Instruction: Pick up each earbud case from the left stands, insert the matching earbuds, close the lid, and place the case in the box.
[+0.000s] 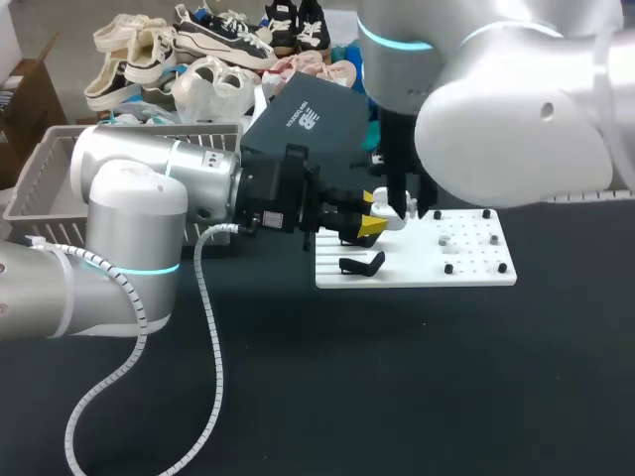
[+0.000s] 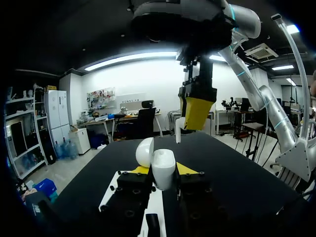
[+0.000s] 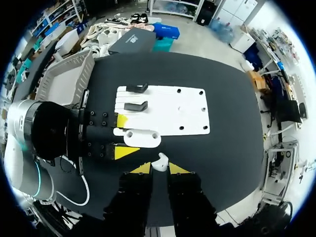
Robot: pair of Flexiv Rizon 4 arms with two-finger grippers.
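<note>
My left gripper [image 2: 163, 170] is shut on a white earbud case [image 2: 163, 167], whose lid [image 2: 144, 152] stands open. In the right wrist view the open case [image 3: 138, 137] lies flat between the left gripper's yellow fingertips [image 3: 123, 120], over the front edge of the white stand board [image 3: 168, 111]. My right gripper [image 3: 159, 169] hangs straight above the case, shut on a small white earbud [image 3: 159, 162]. The left wrist view shows that earbud [image 2: 177, 134] poking out below the right gripper [image 2: 196, 112], a short way above the case. In the head view both grippers meet at the board's left end [image 1: 382, 213].
Two black stands [image 3: 137, 89] [image 3: 136, 105] sit empty on the board's left part, and small black pegs [image 1: 486, 241] dot its right part. A grey basket [image 1: 40, 178] stands at the table's far left, with a dark box [image 1: 308, 119] behind the board.
</note>
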